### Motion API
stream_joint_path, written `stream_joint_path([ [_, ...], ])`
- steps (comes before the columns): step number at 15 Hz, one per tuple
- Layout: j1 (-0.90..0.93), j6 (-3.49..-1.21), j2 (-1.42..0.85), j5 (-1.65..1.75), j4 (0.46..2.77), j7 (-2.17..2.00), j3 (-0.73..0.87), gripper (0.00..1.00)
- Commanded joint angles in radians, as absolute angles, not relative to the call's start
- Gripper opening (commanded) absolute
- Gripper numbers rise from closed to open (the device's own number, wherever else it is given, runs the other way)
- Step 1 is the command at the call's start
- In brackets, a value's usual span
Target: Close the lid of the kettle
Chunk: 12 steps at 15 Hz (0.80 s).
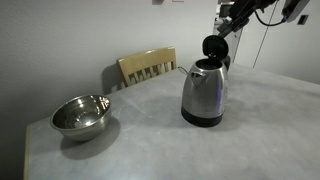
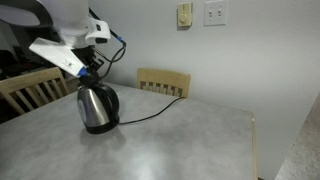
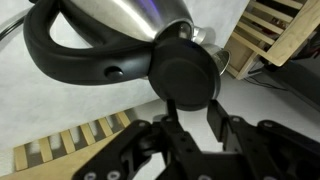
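The brushed-steel kettle (image 1: 203, 92) with black base and handle stands upright on the grey table; it also shows in an exterior view (image 2: 98, 108). Its round black lid (image 1: 215, 45) stands open, tilted up on the hinge above the mouth. In the wrist view the lid (image 3: 185, 70) fills the middle, with the steel body (image 3: 140, 18) and black handle (image 3: 85, 62) behind it. My gripper (image 3: 193, 118) is open and holds nothing; its fingertips are right at the lid's edge. In both exterior views the gripper (image 1: 224, 33) (image 2: 86, 68) hovers just above the kettle's top.
A wide steel bowl (image 1: 80, 115) sits on the table away from the kettle. A wooden chair (image 1: 148, 66) (image 2: 163, 82) stands at the table's far edge, and another chair (image 2: 30, 88) stands at the side. A black cord (image 2: 150, 115) runs from the kettle across the table.
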State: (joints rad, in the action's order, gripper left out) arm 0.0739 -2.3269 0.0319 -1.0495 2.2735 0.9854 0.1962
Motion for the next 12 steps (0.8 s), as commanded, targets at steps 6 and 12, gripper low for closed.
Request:
stream_joint_path([
  [6, 0.006, -2.343, -0.064, -1.161, 2.262, 1.054, 0.100, 0.00],
  [12, 0.007, -2.311, -0.105, -1.129, 2.257, 1.023, 0.062, 0.00],
])
